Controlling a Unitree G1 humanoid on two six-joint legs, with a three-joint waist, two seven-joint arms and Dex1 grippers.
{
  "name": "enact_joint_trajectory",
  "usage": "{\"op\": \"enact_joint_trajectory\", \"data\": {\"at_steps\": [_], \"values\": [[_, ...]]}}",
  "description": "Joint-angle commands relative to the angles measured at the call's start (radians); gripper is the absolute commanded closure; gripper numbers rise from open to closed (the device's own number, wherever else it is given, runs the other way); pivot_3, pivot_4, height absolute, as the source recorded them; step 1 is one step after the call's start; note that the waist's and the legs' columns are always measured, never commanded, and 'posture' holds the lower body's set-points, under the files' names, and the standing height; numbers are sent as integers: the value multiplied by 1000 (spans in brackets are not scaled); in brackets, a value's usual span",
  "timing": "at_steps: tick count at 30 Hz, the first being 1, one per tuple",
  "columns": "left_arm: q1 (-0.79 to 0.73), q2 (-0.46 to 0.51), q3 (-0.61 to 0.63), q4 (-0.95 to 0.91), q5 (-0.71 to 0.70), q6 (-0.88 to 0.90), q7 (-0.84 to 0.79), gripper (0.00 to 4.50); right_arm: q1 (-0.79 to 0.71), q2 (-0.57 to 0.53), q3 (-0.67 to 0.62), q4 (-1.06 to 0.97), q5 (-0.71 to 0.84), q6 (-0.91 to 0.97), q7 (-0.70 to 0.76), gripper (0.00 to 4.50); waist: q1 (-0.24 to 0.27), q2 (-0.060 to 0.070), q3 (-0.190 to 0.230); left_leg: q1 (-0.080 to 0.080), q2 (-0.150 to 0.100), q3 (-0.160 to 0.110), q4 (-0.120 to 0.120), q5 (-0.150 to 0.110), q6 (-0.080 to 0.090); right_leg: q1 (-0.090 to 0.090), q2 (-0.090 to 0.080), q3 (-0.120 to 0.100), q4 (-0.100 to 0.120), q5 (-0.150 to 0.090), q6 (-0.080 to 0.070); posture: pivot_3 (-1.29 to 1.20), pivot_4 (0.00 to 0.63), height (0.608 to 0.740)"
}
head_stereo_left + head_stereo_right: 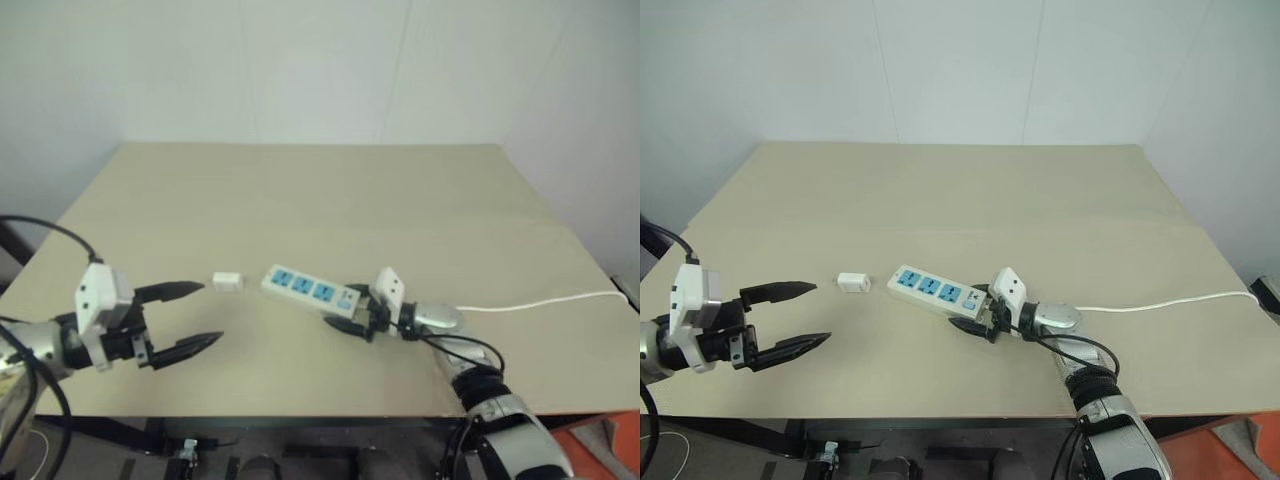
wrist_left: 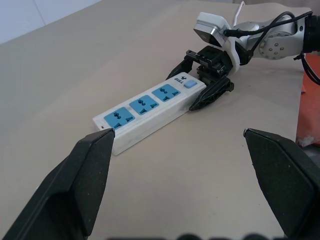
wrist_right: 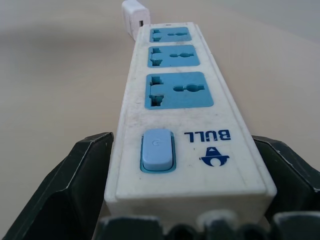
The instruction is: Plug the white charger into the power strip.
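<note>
The right gripper [image 1: 350,317] straddles the power strip's [image 1: 311,289] switch end (2 fingers wide, not clamped); the left gripper [image 1: 190,318] gapes empty near the white charger [image 1: 227,282].

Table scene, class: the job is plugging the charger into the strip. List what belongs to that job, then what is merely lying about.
Belongs to the job:
- white charger
- power strip
- right gripper, open jaws either side of the strip's switch end
- left gripper, jaws open, near the charger

Merely there:
- table
- strip's white cord
</note>
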Motion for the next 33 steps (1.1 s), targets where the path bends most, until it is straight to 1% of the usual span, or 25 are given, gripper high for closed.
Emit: {"op": "enact_joint_trajectory", "data": {"at_steps": [1,9,11,13,14,20,24,27,31,33], "values": [[-12,16,6,-34,-20,-2,2,0,-31,22,-2,59,-18,-34,14,19,-5,0,0,0,0,0,0,0,0,0,0,0,0,0,0,0,150,740],[-6,17,12,-41,-23,3,7,0,-76,48,2,178,-50,-68,45,19,-23,-1,-1,3,0,0,0,0,0,2,1,1,1,0,0,0,150,740],[-5,18,14,-44,-23,5,8,0,-87,52,6,205,-58,-76,63,384,-24,-2,-1,4,1,0,0,0,0,2,1,1,1,0,0,0,150,740],[-6,19,16,-45,-23,8,9,0,-94,55,8,223,-60,-86,83,944,-24,-2,-1,4,1,0,-1,0,0,3,1,1,1,0,0,0,150,740],[-7,20,17,-44,-23,8,9,0,-96,56,6,228,-59,-89,90,1100,-24,-2,-1,5,1,0,-1,0,0,3,1,1,1,0,0,0,150,740],[-10,29,20,-39,-24,9,7,0,-103,54,-10,192,-37,-100,147,1091,-23,-2,-1,4,1,0,-1,0,0,2,1,1,0,0,0,0,150,740],[-14,36,17,-33,-25,7,2,0,-100,50,-33,118,10,-89,207,1091,-24,-1,-1,2,1,0,-2,0,0,0,1,2,0,1,-1,0,150,740],[-21,44,15,-25,-25,6,-6,0,-96,25,-35,67,32,-79,287,1091,-23,-1,0,1,1,0,-2,0,0,-1,1,2,1,1,-2,0,150,740],[-27,52,14,-14,-24,3,-17,0,-86,-2,-28,54,22,-93,353,1091,-20,-1,1,1,1,0,-2,0,0,0,1,2,0,1,-1,0,150,740],[-30,59,12,-6,-21,0,-27,0,-78,-13,-13,74,-6,-134,375,1091,-20,-1,1,1,1,0,-2,0,0,0,1,2,0,1,-1,0,150,740]]}}
